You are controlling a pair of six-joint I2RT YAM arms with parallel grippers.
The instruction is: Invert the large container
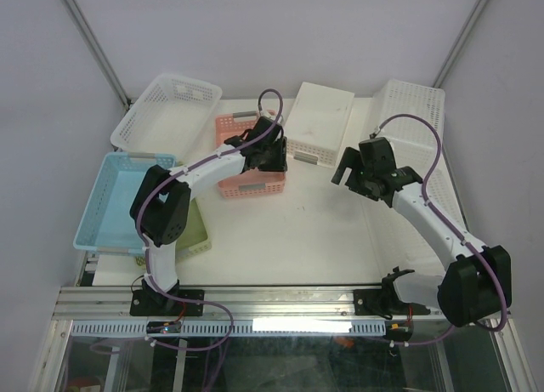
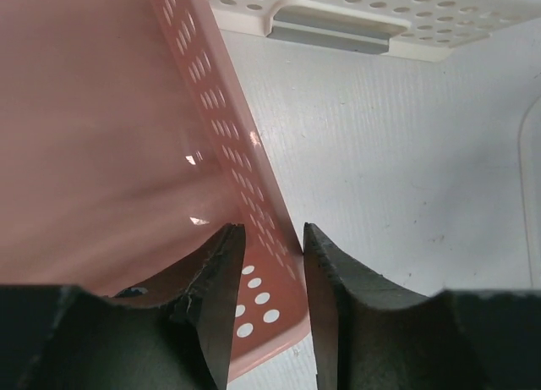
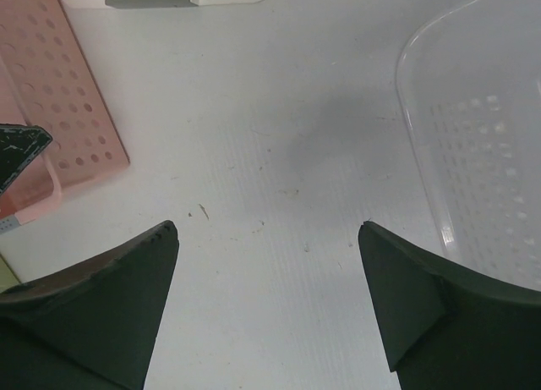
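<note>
A pink perforated basket (image 1: 246,184) sits upright on the table at centre back. It also shows in the left wrist view (image 2: 101,111) and the right wrist view (image 3: 59,111). My left gripper (image 1: 270,160) (image 2: 266,238) is closed on its right wall, one finger inside and one outside. My right gripper (image 1: 347,178) (image 3: 266,229) is open and empty above bare table to the right of the pink basket. A large white perforated basket (image 1: 408,111) (image 3: 490,136) stands upright at the far right. I cannot tell which container counts as the large one.
A white container (image 1: 319,111) (image 2: 372,9) lies bottom-up to the right of the pink basket. A white basket (image 1: 166,103) is at the back left, a light blue basket (image 1: 115,196) at the left, and a green one (image 1: 197,230) beside it.
</note>
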